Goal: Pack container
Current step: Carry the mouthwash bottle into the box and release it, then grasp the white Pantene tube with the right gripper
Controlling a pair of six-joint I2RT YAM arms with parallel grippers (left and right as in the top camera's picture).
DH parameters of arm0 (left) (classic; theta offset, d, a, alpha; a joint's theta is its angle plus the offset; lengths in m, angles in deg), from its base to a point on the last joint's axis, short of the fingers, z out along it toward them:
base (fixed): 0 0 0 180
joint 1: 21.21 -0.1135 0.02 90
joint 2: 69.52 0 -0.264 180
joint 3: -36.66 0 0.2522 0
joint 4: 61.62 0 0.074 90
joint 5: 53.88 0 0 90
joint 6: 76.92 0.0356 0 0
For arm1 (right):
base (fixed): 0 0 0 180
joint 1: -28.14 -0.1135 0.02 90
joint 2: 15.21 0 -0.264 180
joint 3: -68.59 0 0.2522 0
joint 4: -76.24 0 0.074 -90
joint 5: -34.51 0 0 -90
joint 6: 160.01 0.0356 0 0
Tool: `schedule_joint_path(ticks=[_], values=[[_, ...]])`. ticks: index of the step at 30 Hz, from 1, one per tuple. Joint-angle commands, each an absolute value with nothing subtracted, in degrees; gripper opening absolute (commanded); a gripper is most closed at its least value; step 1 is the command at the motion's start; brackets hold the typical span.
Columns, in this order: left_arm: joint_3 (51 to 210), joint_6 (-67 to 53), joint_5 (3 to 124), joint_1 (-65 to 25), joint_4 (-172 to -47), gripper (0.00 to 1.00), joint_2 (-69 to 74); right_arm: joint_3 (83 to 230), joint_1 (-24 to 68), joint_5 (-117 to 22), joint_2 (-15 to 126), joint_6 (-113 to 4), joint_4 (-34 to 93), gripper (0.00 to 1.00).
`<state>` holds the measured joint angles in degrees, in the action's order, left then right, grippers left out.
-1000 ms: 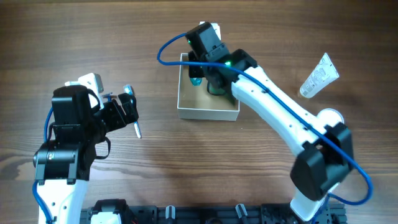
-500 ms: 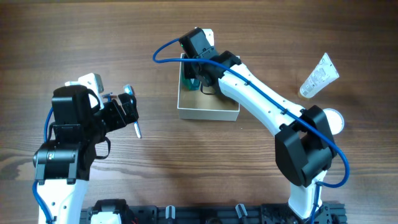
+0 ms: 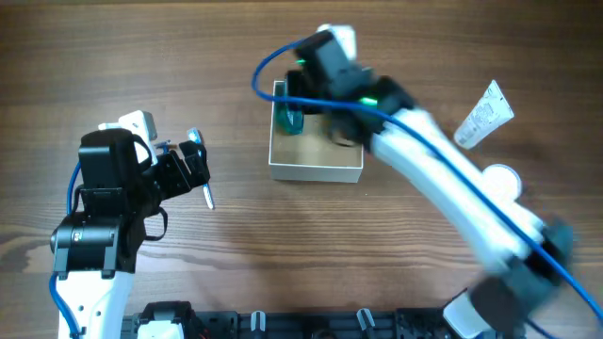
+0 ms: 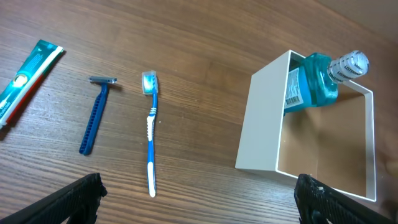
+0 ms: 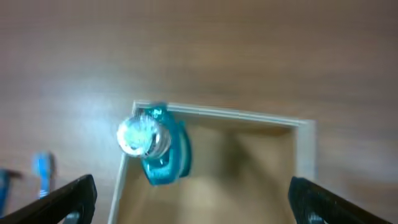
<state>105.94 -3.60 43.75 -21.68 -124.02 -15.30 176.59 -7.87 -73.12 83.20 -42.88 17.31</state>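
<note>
The box sat near the middle of the wooden worktop, open side up, with white outer walls and a tan inside. A teal bottle stood in its far-left corner against the walls. In the left wrist view the bottle carried a label on its side, and its clear ribbed cap rose above the rim of the box. The rest of the box floor showed bare cardboard.

The right arm, blurred in the overhead view, reached from the near right across to the far side of the box. Its wrist view, also blurred, looked straight down on the cap and the box wall. The right jaws were spread wide above the box with nothing between them; their dark fingertips showed only at the lower corners.

The left arm was well apart from the box, at the left of the worktop. The left jaws were likewise spread wide and empty, with the fingertips at the bottom corners of that view.

Left of the box, on the worktop, lay a blue toothbrush, a blue razor beside it, and a toothpaste tube farther left. None of them touched another. At the right lay a clear tube, with a white round object near it.
</note>
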Motion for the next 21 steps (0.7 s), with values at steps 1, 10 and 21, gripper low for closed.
schedule_joint_path(ticks=[1, 10, 21], values=[[107.10, -3.91, 44.85, -21.41, -123.87, 1.00, -15.12, 177.70, -1.86, -81.21, 68.73, -46.28, 12.15, 1.00], [107.10, -3.91, 44.85, -21.41, -123.91, 1.00, -15.12, 174.88, 30.38, -66.78, 66.68, -56.62, 0.56, 1.00], [107.10, -3.91, 44.85, -21.41, -123.89, 1.00, -15.12, 172.55, 38.36, -59.81, 84.38, -64.16, -1.21, 1.00]])
